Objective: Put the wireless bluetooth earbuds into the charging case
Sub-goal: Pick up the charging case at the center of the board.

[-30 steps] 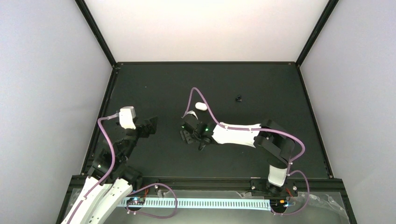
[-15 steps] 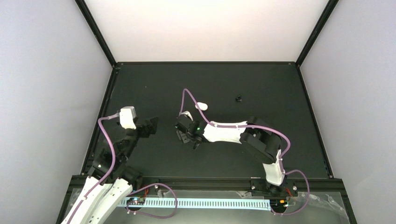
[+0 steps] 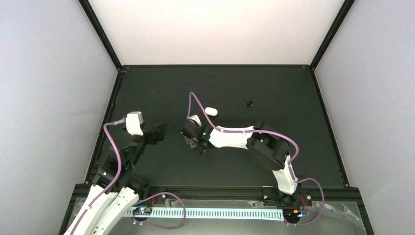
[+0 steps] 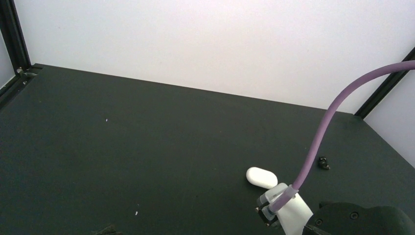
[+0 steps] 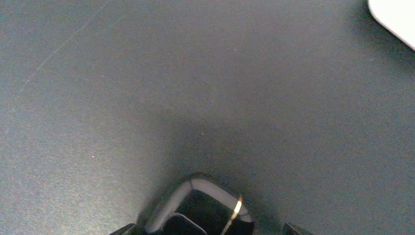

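Black bench [image 3: 166,166], white walls. Charging case [image 3: 211,111] lies mid-bench and looks closed. My right end effector [image 3: 190,138] hangs just near-left of the case, jaws spread, with a dark glossy piece [image 5: 198,208] between them, not visibly clamped. Left end effector [image 3: 158,132] is well left of the case, spread and empty. I can't spot the earbuds. Probably still approach; next I locate them and open the case.
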Motion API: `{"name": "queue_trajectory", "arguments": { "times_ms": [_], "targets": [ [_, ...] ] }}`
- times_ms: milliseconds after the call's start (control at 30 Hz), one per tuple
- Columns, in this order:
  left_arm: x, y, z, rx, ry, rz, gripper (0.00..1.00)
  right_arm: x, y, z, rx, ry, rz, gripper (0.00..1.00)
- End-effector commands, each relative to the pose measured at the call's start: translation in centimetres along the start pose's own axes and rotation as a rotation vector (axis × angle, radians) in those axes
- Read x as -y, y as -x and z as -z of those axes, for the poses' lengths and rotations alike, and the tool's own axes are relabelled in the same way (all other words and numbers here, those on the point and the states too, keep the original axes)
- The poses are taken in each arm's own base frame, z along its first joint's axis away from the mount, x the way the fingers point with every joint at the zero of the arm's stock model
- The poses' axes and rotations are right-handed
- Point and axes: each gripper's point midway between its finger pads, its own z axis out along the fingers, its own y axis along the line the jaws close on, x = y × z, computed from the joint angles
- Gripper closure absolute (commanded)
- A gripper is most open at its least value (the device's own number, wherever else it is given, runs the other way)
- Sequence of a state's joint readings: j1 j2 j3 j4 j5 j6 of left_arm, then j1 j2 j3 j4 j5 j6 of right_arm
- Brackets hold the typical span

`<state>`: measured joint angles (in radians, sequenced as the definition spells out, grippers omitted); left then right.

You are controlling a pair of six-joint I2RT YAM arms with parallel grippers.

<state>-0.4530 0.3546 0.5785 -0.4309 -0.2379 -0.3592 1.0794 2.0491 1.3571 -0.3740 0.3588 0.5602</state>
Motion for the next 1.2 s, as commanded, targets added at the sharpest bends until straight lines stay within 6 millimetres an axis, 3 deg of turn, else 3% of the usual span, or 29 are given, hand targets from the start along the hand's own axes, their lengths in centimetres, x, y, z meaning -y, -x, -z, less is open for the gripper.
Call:
{"name": "queue_trajectory", "arguments": {
  "times_ms": [0, 267, 467, 667, 900, 1167],
  "targets": [
    [0.4, 0.0, -0.1, 0.002, -0.021, 0.004, 0.01, 3.2, -1.8, 0.1, -0.026, -0.088, 0.000, 0.24],
    [0.6, -0.2, -0.3, -0.007, -0.030, 0.003, 0.01, 4.1, -3.0, 1.7, -0.025, -0.037, 0.017, 0.25],
    [0.7, -0.3, -0.4, -0.013, -0.035, 0.003, 0.01, 0.6, -2.0, 3.2, -0.007, 0.170, 0.112, 0.23],
    [0.7, -0.2, -0.3, -0.012, -0.038, 0.001, 0.01, 0.8, -1.0, 2.1, -0.035, 0.222, 0.156, 0.23],
    [0.9, -0.3, -0.3, -0.014, -0.046, 0.000, 0.01, 0.8, -1.2, 0.1, -0.081, 0.224, 0.219, 0.25],
    [1.0, -0.2, -0.3, -0.014, -0.049, -0.005, 0.01, 0.6, -1.7, -1.3, -0.120, 0.206, 0.260, 0.35]
  ]
}}
